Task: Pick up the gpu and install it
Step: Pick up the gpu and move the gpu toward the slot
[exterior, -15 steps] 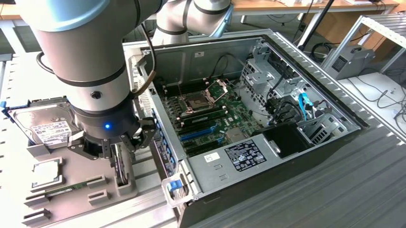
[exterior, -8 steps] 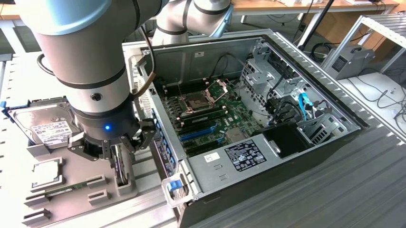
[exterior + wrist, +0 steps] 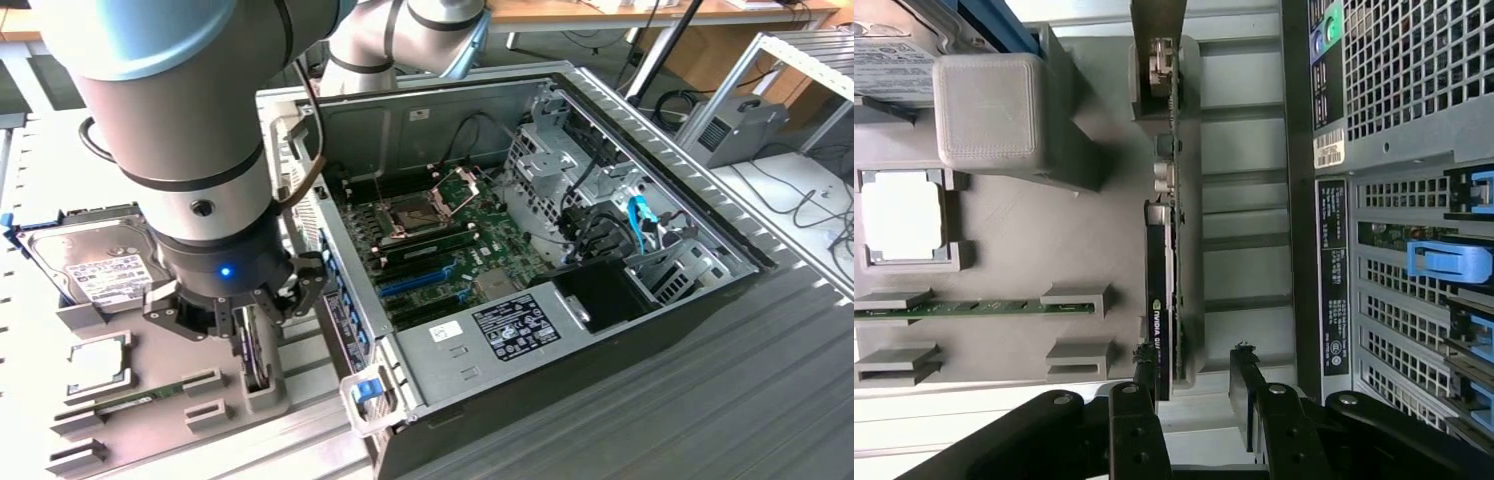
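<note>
Gpu (image 3: 1159,300) not yet lifted: it stands on edge in the slot of a grey moulded holder (image 3: 1189,150), so the pick-up is only being set up and the installing is all left, as I judge it. Closest to the wrist camera, the gripper (image 3: 1194,365) has its black fingers (image 3: 1144,385) apart, one on each side of the card's near end; one looks just beside the card, the other is clear of it, and nothing is clamped. The card shows a thin green board edge, a black cooler face with a small logo, and a silver metal bracket at its far end. In the exterior view the gripper (image 3: 240,320) hangs right over the card (image 3: 251,350). Beyond, on the matte grey tray (image 3: 1004,230), lie a narrow green memory stick (image 3: 974,308), a square silver processor (image 3: 902,215) and a hard drive (image 3: 100,260) with a white label. Farther off, the open computer case (image 3: 694,290) shows bare sheet metal, a green motherboard (image 3: 454,240) and blue expansion slots (image 3: 414,280), which look unfilled.
</note>
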